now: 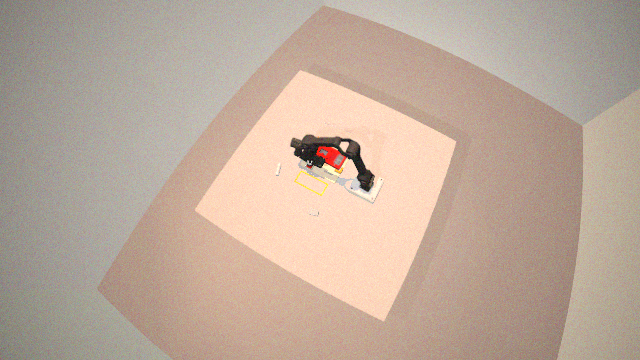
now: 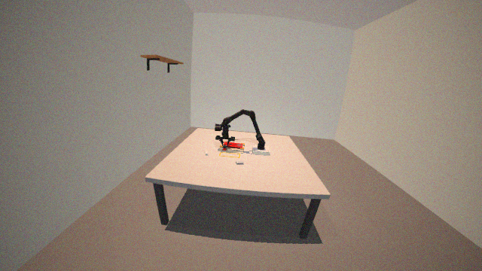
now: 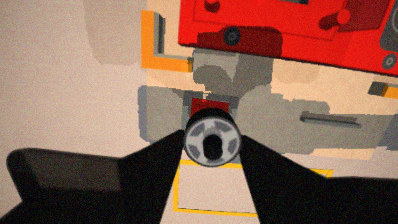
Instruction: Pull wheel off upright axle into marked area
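Jaws closed on the wheel (image 3: pixel 213 141), one finger (image 3: pixel 160 160) each side

A pale, dark-legged table (image 2: pixel 196 177) carries the arm's white base plate (image 1: pixel 376 193), a red and grey assembly (image 1: pixel 332 159) beside it, a yellow-outlined rectangle (image 1: pixel 302 186), and two small white bits (image 1: pixel 278 169) (image 1: pixel 313 213) lying well apart.

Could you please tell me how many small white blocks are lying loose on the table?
2. One white block lies left of the yellow marked area; the other lies below it in the top view. More may be hidden under the arm.
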Motion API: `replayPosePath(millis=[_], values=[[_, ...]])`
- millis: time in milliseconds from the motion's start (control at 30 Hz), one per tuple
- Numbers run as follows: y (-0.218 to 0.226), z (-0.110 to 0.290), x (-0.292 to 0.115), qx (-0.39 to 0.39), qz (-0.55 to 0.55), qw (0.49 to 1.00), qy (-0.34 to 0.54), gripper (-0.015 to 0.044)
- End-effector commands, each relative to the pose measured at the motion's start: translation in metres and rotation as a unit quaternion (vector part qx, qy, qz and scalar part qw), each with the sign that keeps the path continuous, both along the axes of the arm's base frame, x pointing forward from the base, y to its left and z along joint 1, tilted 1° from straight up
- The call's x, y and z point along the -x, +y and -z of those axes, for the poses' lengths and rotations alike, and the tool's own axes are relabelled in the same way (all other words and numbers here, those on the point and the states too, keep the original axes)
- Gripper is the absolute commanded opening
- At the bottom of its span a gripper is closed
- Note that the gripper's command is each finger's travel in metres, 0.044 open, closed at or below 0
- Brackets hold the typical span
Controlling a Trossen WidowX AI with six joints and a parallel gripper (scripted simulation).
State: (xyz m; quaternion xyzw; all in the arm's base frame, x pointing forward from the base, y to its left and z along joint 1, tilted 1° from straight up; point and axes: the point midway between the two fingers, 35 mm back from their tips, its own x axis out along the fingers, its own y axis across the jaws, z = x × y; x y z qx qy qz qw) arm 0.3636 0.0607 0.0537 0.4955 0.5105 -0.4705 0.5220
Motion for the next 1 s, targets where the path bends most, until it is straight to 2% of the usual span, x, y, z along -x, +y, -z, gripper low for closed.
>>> replayPosePath(millis=[0, 967], values=[[-0.0002, -0.0045, 0.0005, 0.000, 0.000, 1.000, -0.001, 0.0000], [-0.0002, -0.0142, 0.0007, 0.001, 0.000, 1.000, -0.002, 0.0000]])
